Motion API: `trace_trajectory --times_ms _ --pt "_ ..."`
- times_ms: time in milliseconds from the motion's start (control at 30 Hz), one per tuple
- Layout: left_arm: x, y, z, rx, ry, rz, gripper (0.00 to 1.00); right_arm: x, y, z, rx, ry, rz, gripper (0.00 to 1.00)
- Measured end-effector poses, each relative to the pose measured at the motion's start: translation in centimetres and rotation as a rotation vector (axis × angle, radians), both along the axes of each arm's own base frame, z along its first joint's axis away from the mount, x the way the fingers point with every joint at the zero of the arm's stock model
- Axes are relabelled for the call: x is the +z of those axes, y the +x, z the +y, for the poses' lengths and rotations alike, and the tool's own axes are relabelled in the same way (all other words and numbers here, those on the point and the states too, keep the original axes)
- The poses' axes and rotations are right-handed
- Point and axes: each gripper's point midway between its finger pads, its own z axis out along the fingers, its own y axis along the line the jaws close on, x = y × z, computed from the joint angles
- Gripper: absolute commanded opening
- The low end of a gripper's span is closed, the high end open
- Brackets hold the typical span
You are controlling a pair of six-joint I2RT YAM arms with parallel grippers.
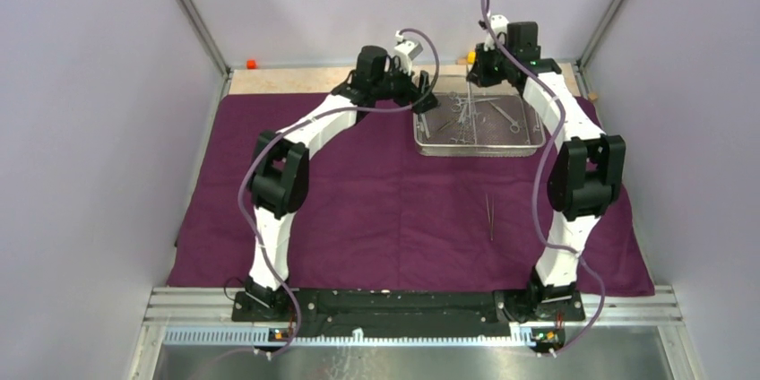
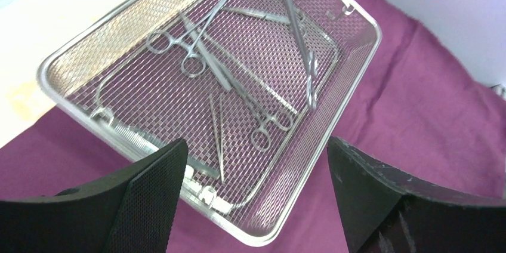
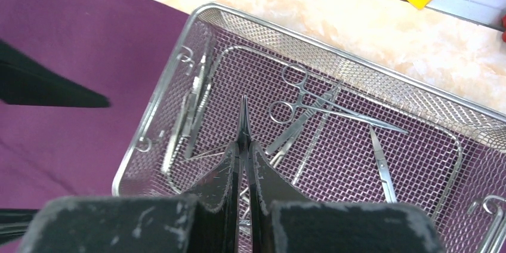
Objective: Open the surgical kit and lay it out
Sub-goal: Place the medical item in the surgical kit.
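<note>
Instrument lay-out is in hand: the right gripper (image 3: pixel 243 148), clamped on a slim steel instrument (image 3: pixel 243 116) above the mesh tray (image 1: pixel 475 152) at the far edge of the cloth wrap (image 1: pixel 376 210), should next hand it over to the left gripper (image 2: pixel 255 145), which hangs with fingers spread wide.

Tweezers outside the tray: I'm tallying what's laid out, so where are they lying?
In the top view, the tweezers lie alone on the purple cloth, right of centre, on the near side of the mesh tray and left of the right arm.
</note>
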Motion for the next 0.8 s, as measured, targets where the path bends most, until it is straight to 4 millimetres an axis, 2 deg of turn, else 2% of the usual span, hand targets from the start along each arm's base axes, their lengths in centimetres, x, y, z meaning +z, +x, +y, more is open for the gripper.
trace_trajectory --times_ms 167,367,633,800 --pt "0.6 0.6 -2.7 -0.038 -0.061 0.030 0.88 1.9 -0.7 0.9 -0.009 0.090 -0.015 0.00" --pt "0.7 0.6 -5.9 -0.083 -0.117 0.067 0.85 1.7 -1.6 1.8 -0.015 0.172 0.021 0.00" --pt "0.0 0.5 -8.3 -0.098 -0.142 0.103 0.71 1.9 -2.1 2.4 -0.022 0.230 0.040 0.00" --pt "-0.5 0.2 -8.7 -0.100 -0.149 0.144 0.53 2.9 -2.4 2.5 -0.018 0.246 0.027 0.00"
